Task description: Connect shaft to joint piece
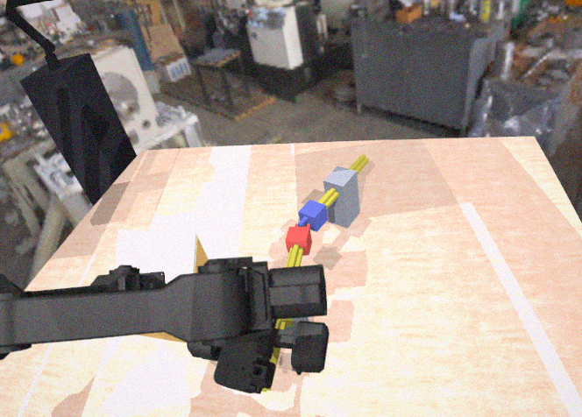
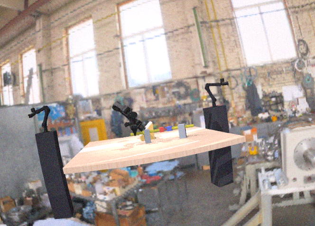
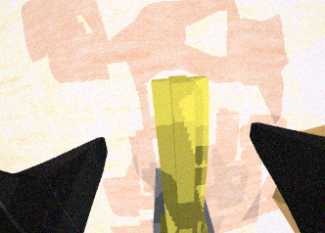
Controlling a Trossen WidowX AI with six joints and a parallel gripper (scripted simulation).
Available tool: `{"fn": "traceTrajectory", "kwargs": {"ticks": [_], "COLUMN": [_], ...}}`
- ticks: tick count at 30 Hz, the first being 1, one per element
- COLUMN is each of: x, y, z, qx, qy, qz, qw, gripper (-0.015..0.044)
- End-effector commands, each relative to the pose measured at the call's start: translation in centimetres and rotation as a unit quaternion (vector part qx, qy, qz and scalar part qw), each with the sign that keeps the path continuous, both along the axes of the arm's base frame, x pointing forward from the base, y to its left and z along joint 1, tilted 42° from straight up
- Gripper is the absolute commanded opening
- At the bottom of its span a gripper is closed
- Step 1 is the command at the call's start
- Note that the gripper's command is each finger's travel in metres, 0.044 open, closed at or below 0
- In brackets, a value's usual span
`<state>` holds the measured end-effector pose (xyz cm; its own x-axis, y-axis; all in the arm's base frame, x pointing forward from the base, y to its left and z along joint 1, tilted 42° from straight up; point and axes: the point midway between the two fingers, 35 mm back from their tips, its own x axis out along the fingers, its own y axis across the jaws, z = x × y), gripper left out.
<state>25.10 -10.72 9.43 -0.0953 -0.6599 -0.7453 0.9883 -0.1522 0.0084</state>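
Note:
The first shaft (image 1: 360, 163) (image 2: 189, 125) is yellow and runs through the far grey block (image 1: 344, 198) (image 2: 182, 131). A blue cube (image 1: 312, 215) (image 2: 169, 128) sits on its end, linked to the red square joint piece (image 1: 297, 239) (image 2: 161, 129). The second yellow shaft (image 1: 294, 257) (image 3: 181, 168) meets the red piece's near face; how deep it sits is hidden. The near grey block (image 2: 147, 136) is mostly hidden by the arm in the top view. My gripper (image 2: 139, 131) (image 3: 180, 138) is open, its fingers apart on either side of the second shaft's free end.
A tan and white upright piece (image 1: 200, 256) (image 2: 152, 134) stands on the table (image 1: 436, 290) (image 2: 157, 157) beside the near block and close to my arm. Black pedestals (image 2: 52, 173) (image 2: 217, 131) with small black arms stand beyond the table's edges.

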Motion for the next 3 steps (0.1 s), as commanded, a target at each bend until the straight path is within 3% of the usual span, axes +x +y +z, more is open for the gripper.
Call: {"fn": "traceTrajectory", "kwargs": {"ticks": [1, 3], "x": [0.07, 0.16], "y": [0.56, 1.14], "z": [0.62, 1.26], "qx": [0.002, 0.002], "qy": [-0.003, -0.003], "qz": [-0.001, -0.001], "qw": [1.0, 1.0], "gripper": [0.044, 0.044]}}
